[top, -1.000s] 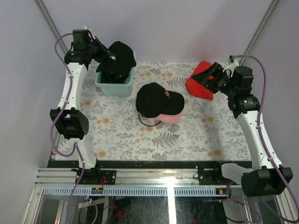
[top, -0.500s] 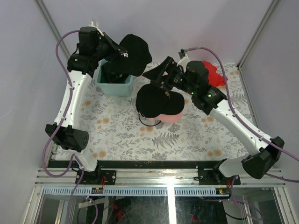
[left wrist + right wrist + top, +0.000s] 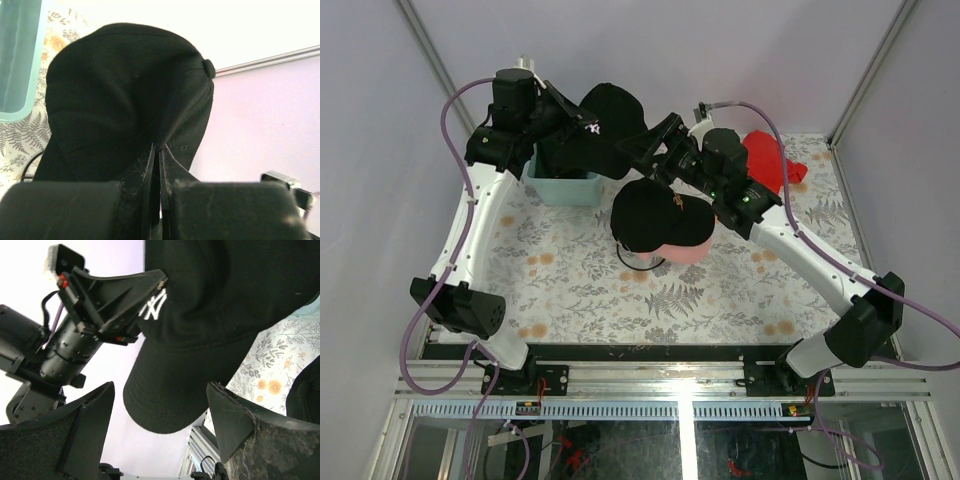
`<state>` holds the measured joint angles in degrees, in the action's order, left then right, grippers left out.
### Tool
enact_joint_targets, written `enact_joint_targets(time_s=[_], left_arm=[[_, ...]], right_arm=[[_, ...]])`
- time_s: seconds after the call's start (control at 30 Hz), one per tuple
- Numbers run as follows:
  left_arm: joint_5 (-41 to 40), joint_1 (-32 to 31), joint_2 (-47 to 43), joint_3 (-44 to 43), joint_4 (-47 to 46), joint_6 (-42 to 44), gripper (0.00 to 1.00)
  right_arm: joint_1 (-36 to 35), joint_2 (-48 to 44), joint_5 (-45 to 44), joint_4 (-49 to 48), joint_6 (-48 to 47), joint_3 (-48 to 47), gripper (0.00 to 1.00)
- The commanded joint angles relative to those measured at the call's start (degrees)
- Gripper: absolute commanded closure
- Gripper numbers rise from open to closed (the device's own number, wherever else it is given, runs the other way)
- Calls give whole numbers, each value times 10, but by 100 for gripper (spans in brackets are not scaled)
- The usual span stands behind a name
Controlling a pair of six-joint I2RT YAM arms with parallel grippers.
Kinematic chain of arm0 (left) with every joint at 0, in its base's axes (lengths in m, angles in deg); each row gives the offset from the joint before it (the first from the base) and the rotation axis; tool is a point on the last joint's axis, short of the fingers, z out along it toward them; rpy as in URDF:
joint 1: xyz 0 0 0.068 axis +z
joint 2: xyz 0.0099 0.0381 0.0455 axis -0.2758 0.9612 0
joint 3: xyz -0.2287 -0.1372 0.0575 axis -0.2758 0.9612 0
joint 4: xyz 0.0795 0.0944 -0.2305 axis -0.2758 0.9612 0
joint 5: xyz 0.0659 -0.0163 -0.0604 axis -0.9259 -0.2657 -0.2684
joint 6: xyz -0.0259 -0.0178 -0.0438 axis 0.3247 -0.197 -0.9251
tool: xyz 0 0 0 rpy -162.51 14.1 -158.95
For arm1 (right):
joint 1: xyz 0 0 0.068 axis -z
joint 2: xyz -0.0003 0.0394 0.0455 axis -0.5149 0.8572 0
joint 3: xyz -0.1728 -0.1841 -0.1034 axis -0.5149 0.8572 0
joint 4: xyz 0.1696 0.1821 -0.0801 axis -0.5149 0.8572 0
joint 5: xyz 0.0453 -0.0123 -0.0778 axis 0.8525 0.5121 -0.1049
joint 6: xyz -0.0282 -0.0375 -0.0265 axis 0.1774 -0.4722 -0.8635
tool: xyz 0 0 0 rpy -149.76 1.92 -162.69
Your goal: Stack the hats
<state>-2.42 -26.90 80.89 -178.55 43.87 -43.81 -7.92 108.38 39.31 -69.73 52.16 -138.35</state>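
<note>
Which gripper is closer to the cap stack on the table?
Right. The right gripper, open, hovers beyond the cap stack's far edge, at the brim of the held black cap. The left gripper, shut on that cap, is farther, above the mint tub.

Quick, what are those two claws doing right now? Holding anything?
Left gripper: closed, pinching the black cap.
Right gripper: open, holding nothing.

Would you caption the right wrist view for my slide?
Open right end effector faces the brim of a black cap held by the left end effector.
</note>
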Motion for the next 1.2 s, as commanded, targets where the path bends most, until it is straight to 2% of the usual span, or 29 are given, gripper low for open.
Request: enact_joint_targets(time_s=[0.0,0.27,0.47,0.63,0.9,0.93,1.0,1.03,1.1,1.13,1.17], left_arm=[[-3,-4,-25,0,-63,-16,100],[-3,-2,-13,-16,-73,-18,100],[1,-4,-18,-3,-84,-25,100],[7,-2,-19,-12,-83,-23,100],[17,-14,-40,37,-106,-32,100],[18,-17,-45,46,-111,-34,100],[20,-20,-52,63,-119,-36,100],[20,-20,-55,70,-119,-35,100],[20,-20,-58,71,-118,-25,100],[20,-19,-59,66,-114,-17,100],[20,-16,-59,60,-111,-11,93]], right_arm=[[-5,10,-6,-49,21,-14,19],[-5,3,0,-51,26,9,19],[-5,24,12,-51,26,-15,18],[-5,11,4,-68,31,11,18],[-5,51,18,-100,55,-35,21],[-5,57,22,-106,64,-40,24],[-5,67,31,-119,72,-49,38],[-5,69,33,-122,76,-50,50],[-4,59,33,-125,76,-44,88],[-3,50,30,-119,75,-38,100],[1,40,30,-120,73,-30,100]])
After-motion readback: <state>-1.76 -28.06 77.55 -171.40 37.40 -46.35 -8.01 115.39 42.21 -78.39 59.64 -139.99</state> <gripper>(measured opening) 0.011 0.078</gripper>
